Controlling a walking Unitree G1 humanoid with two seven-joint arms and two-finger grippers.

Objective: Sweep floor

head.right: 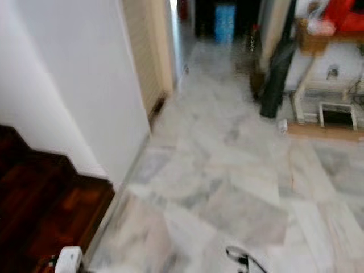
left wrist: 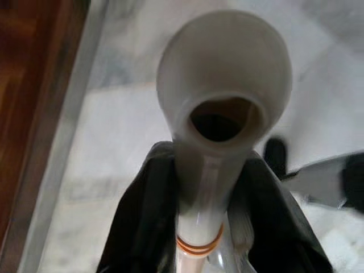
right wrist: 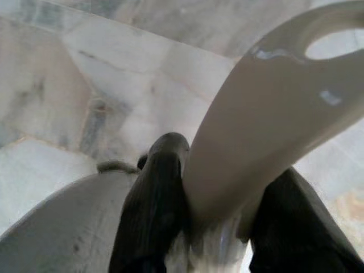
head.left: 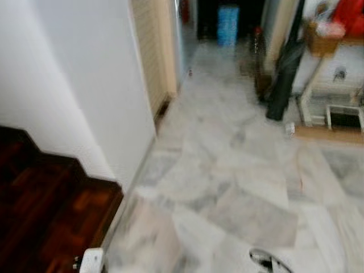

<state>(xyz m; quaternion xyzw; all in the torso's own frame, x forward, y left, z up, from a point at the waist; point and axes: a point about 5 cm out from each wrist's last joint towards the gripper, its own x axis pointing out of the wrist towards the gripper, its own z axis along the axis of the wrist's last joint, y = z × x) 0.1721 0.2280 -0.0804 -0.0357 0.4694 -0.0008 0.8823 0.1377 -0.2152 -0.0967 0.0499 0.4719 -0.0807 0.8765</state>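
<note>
In the left wrist view my left gripper (left wrist: 206, 196) is shut on a white broom handle (left wrist: 223, 62) whose rounded end has a hanging hole. That handle's tip (head.left: 91, 260) pokes up at the bottom left of the eye views. In the right wrist view my right gripper (right wrist: 223, 213) is shut on a cream dustpan handle (right wrist: 273, 114) with an oval hole, and a grey curved body (right wrist: 54, 230) lies below it. The marble floor (head.left: 227, 170) ahead is blurred. A small white scrap (head.left: 289, 129) lies on it near the right.
Dark wooden stairs (head.left: 40, 210) rise at the left beside a white wall (head.left: 96, 85). A hallway runs ahead to a blue bin (head.left: 228, 24). A black bag (head.left: 282, 77) and a white shelf unit (head.left: 335, 96) stand on the right. A dark shiny object (head.left: 267, 261) shows at the bottom edge.
</note>
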